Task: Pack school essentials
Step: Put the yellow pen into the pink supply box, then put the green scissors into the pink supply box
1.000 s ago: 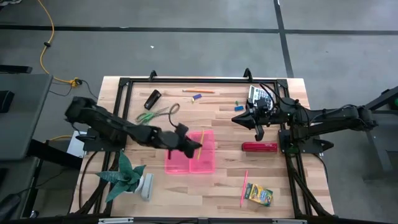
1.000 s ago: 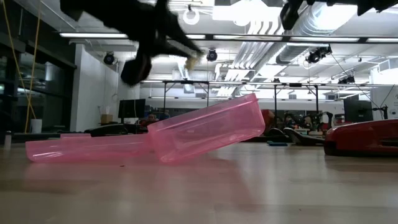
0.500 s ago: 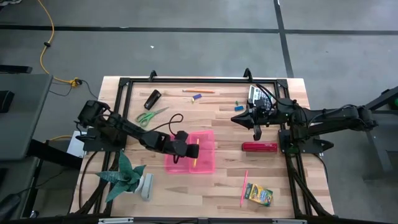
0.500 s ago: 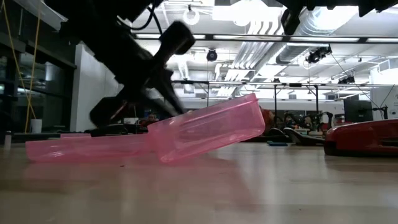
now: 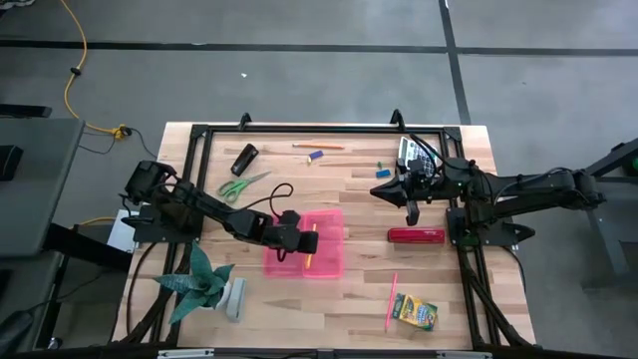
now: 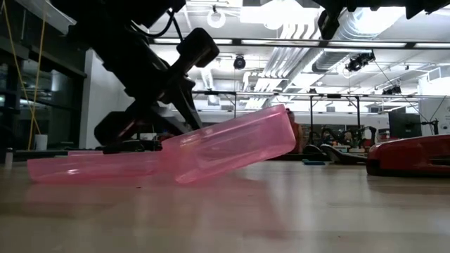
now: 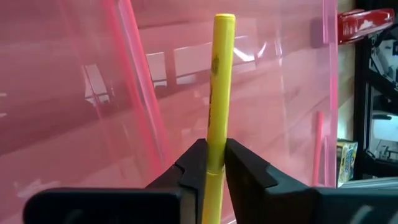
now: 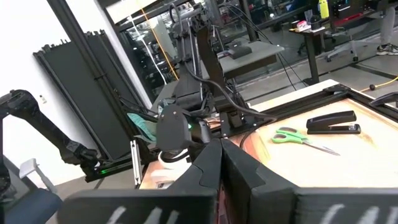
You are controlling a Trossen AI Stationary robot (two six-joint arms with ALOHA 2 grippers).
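Note:
My left gripper (image 5: 302,241) is shut on a thin yellow pen (image 7: 221,74), low over the open pink plastic box (image 5: 324,244). In the low view the box (image 6: 232,144) stands tilted, its left lower edge on the table beside its flat lid (image 6: 91,167). My right gripper (image 5: 412,205) is shut and empty, above the table's right half. Green-handled scissors (image 5: 239,183), an orange pencil (image 5: 317,147), a blue eraser (image 5: 317,155) and a green eraser (image 5: 379,163) lie far back. A pink pencil (image 5: 391,301) and the crayon box (image 5: 415,312) lie near the front right. My left gripper pinches the yellow pen's lower shaft (image 7: 217,134) between its two fingers. The pen lies along the fingers and sticks out past their tips. The fingers slant down from the table's left. The pen's free end (image 7: 224,20) is over the box's inside; whether it touches the box I cannot tell.
A red stapler (image 5: 416,235) lies right of the pink box, below my right gripper. A black stapler (image 5: 244,158) and a calculator (image 5: 414,152) lie at the back. A green plant (image 5: 204,279) in a pot stands at the front left. Bare wood shows at the front centre.
My left gripper has come down and toward the near edge with the yellow pen, from above the pink box to low over its inside. The box has shifted slightly toward the table's left.

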